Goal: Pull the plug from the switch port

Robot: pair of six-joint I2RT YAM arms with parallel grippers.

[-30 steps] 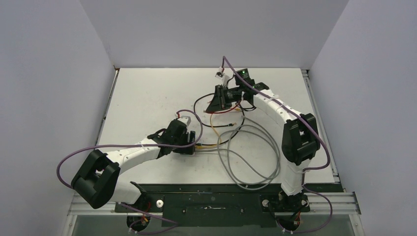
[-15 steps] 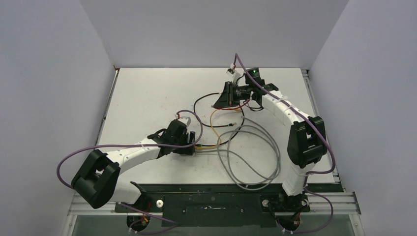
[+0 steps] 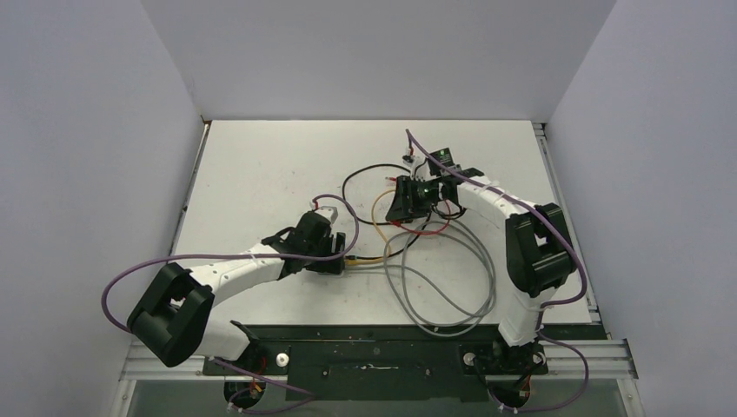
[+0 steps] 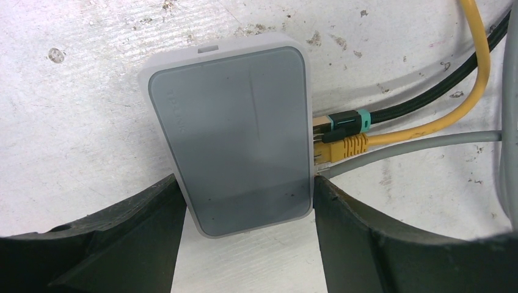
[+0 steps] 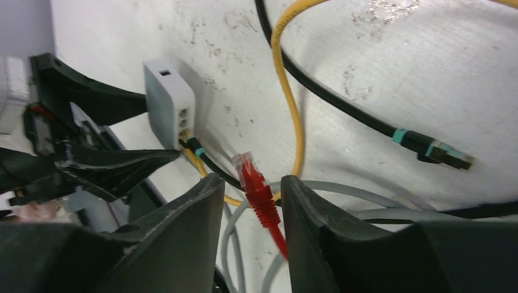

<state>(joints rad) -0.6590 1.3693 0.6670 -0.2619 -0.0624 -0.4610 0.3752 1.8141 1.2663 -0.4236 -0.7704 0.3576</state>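
the switch [image 4: 232, 134] is held tilted up off the bench [image 4: 73, 110], centre of the left wrist view; a black cable [image 4: 342, 124], yellow cable [image 4: 349, 146] and grey cable [image 4: 421, 145] enter its right edge; the left end effector [image 4: 244, 186] clamps its long sides; the right end effector [image 5: 251, 183] stands slightly apart around an unplugged red plug [image 5: 249, 168]

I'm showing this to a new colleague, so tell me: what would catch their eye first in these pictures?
The red plug stands out most: it sits mid-table between the fingers of the right gripper, free of any socket. To its left, the left gripper clamps the pale grey switch by two opposite sides, with a black cable, a yellow cable and a grey cable plugged into one edge.
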